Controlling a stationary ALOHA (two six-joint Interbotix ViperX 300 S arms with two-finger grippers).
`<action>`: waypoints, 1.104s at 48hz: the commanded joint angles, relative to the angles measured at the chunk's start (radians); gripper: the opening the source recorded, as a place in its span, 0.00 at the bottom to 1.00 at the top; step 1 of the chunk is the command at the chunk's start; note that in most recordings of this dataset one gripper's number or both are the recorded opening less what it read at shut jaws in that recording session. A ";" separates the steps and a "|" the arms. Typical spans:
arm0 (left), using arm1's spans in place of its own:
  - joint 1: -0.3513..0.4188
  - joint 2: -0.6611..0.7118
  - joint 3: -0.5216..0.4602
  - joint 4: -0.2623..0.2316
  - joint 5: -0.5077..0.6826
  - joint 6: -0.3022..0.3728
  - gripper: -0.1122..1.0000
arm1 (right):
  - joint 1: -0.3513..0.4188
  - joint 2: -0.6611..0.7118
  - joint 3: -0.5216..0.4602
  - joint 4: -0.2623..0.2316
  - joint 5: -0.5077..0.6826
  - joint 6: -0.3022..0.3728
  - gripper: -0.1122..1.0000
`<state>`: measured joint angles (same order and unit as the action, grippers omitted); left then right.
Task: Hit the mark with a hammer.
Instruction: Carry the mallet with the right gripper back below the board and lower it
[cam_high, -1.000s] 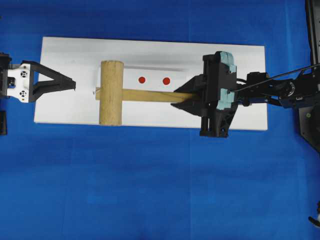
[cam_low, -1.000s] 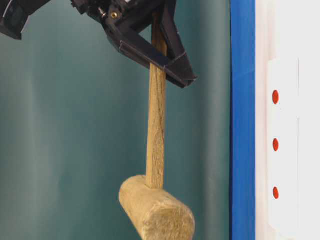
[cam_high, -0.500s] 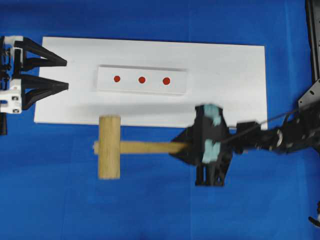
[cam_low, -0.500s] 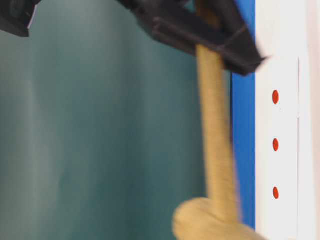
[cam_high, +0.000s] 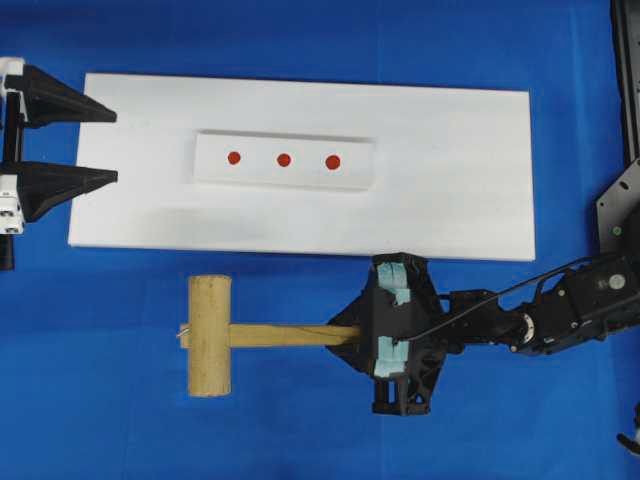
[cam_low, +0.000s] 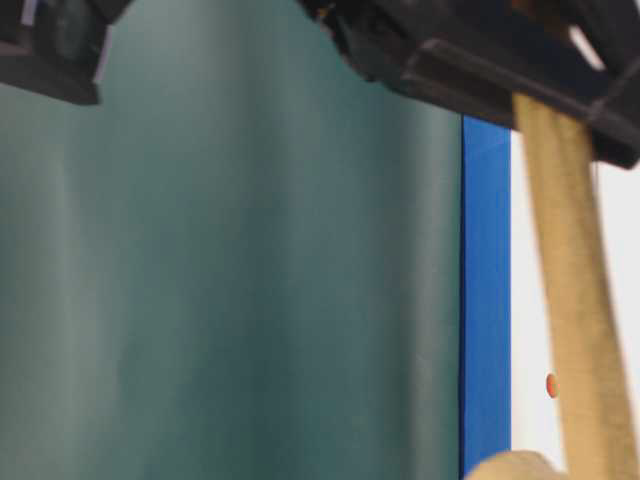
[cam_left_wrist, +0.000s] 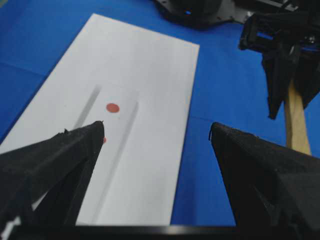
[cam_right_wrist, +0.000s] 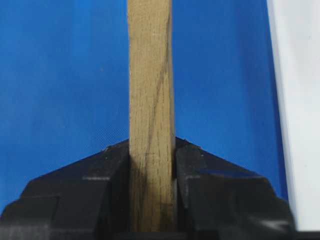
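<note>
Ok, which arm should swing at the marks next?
Right. Its gripper is clamped on the hammer handle, just off the white board. The left gripper sits open and empty at the board's far end.

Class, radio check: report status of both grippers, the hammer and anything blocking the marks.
Left gripper open, empty, at board's left end. Right gripper shut on hammer handle, off the white board, over blue cloth. Three red marks uncovered, nothing in the way.
</note>
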<state>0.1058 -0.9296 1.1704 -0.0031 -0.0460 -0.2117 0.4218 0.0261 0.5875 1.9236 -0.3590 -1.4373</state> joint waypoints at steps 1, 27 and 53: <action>0.003 0.000 -0.006 -0.002 0.002 0.000 0.85 | -0.005 0.003 -0.031 -0.002 0.002 0.002 0.16; 0.003 0.000 -0.006 -0.002 0.006 0.005 0.85 | -0.072 0.172 -0.067 -0.003 0.141 0.002 0.16; 0.003 0.000 -0.006 -0.003 0.006 0.003 0.85 | -0.078 0.202 -0.066 -0.006 0.190 -0.002 0.16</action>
<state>0.1058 -0.9327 1.1750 -0.0031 -0.0353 -0.2102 0.3390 0.2439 0.5415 1.9205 -0.1749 -1.4373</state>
